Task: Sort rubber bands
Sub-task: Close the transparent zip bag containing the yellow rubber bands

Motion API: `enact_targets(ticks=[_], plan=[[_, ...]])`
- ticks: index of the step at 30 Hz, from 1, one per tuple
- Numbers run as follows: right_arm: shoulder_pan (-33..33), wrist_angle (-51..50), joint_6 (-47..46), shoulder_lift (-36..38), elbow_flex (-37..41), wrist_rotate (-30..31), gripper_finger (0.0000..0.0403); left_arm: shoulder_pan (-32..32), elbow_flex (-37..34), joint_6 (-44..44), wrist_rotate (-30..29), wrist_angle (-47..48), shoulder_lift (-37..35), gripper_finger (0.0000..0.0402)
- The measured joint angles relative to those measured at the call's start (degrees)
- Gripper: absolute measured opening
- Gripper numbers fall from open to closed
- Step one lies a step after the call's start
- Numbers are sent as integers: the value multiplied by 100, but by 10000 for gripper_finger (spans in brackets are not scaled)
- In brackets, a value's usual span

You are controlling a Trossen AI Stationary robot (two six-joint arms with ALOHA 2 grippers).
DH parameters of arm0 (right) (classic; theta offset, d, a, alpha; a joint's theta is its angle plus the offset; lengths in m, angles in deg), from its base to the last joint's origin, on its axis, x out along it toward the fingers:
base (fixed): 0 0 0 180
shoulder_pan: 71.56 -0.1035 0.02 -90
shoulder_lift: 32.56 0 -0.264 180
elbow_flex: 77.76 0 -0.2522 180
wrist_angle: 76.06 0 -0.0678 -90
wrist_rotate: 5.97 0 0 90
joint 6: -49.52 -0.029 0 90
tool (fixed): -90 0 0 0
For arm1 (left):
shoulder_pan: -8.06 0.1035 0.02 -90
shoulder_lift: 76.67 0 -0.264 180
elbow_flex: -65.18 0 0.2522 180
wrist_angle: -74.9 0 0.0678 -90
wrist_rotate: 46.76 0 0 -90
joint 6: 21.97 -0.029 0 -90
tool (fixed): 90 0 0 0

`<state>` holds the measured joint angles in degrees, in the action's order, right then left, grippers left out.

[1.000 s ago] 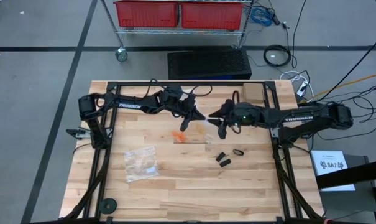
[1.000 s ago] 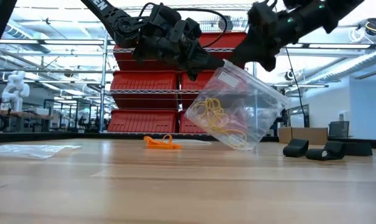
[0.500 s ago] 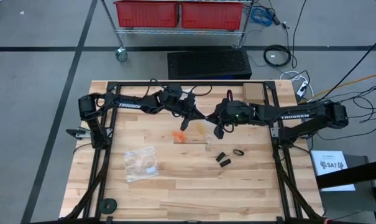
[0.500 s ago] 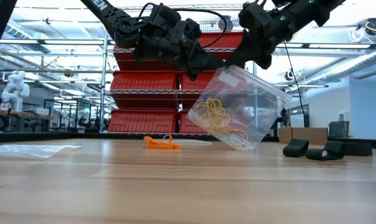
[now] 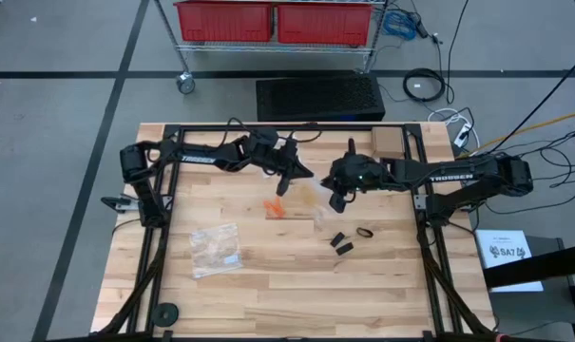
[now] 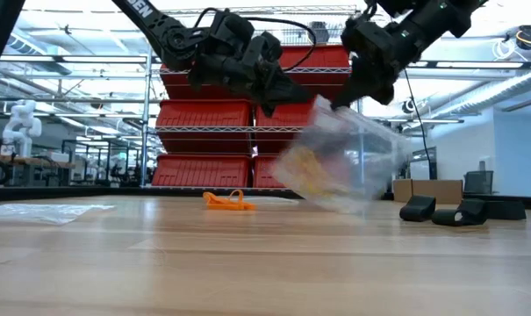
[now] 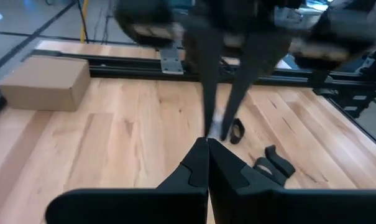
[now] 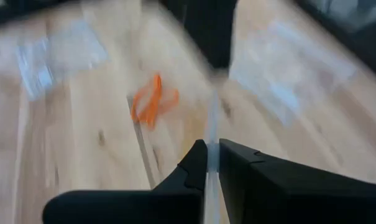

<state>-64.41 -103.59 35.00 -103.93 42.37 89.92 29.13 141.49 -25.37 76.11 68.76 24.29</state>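
Only the right [image 6: 344, 96] gripper pinches the bag [image 6: 348, 167] rim, so part its mouth slowly with the left, keeping the yellow bands [image 6: 304, 167] inside and clear of the orange bands [image 6: 228, 201].

Orange rubber bands [image 6: 228, 201] in small heap on wood table, mid-board; black rubber bands [image 5: 348, 239] scattered to the right; yellow-tan rubber bands [image 6: 311, 168] blurred inside raised clear bag.

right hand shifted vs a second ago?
Yes. In the low view the right hand has moved down slightly, and now pinches the clear bag shut.
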Motion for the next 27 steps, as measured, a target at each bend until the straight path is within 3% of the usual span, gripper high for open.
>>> enact_targets(ticks=[13, 20, 27], plan=[[-24, -526, -212, -2, 15, -19, 7, 93, 0, 141, 104, 38, -24, 8], [-64, -409, -87, -2, 10, -26, 7, -179, 0, 3, 355, 243, 5, 83], [-214, -265, -34, -2, 8, -37, 7, -246, 0, 6, -2, 271, 18, 148]])
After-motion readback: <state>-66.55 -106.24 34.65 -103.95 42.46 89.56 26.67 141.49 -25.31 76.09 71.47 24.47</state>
